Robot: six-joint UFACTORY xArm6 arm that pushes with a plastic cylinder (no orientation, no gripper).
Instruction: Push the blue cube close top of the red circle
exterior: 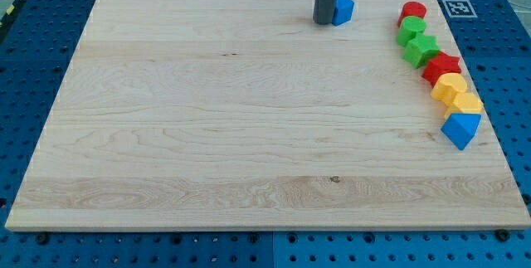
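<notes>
My tip (323, 22) touches the blue cube's (343, 8) left side; open wooden board (207, 119) lies between cube and red circle (412, 12); green blocks (417, 40) crowd below the circle

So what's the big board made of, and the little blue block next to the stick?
The board looks like light wood, probably unvarnished or matte: you can see grain lines, plank seams and a small dark knot. The blue block touching my tip on the view's right looks like painted wood or plastic; its even, solid colour and smooth faces don't settle which.
</notes>
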